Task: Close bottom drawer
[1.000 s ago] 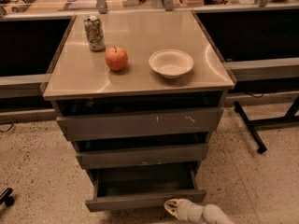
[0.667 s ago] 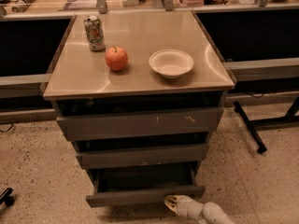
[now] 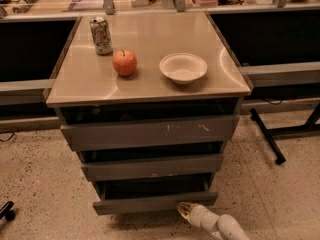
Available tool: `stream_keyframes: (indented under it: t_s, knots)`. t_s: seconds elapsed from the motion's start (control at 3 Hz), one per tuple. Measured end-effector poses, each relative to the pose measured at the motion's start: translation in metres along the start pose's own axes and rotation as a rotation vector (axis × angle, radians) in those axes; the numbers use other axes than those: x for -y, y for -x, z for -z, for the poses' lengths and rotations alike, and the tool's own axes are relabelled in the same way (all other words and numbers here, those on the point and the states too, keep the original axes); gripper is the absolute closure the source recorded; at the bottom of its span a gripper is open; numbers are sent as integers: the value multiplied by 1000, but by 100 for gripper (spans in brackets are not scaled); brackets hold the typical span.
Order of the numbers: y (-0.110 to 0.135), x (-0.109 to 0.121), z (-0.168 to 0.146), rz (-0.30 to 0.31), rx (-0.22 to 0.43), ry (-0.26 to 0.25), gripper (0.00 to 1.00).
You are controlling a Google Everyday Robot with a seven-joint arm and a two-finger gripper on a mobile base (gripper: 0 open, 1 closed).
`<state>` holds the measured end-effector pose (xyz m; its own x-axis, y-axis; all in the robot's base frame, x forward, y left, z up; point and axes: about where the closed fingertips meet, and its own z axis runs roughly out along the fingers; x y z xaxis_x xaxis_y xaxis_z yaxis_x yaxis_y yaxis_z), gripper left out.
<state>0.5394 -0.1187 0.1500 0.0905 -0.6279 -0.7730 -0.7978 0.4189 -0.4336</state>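
While all three drawers are standing somewhat pulled out, the desk (image 3: 150,81) is being viewed from above and in front, with three things being carried on its pale top. Beneath the top, the top drawer (image 3: 150,132), widest and marked with pale scratches, is being shown ajar, as is the middle drawer (image 3: 152,167) below it. The bottom drawer (image 3: 150,202), lowest and narrowest, is being shown open near the floor, a dark gap lying behind its plain front strip. The arm (image 3: 222,226) is being extended in from the lower right, and the hand (image 3: 184,209) is being held low, just beside the right part of that strip's lower edge. Whether it is touching the strip cannot be told, but it is pressed together. On the desk, the bowl (image 3: 183,68) is being carried right of centre, the apple (image 3: 124,62) near its left, and the can (image 3: 101,35) behind the apple, all apart.
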Motion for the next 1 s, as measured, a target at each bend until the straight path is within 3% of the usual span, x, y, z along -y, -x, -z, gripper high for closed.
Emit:
stream_keyframes:
  t_s: [0.33, 1.0]
  knots:
    - [1, 15, -6, 9, 4, -26, 100]
    - [4, 40, -25, 25, -5, -29, 100]
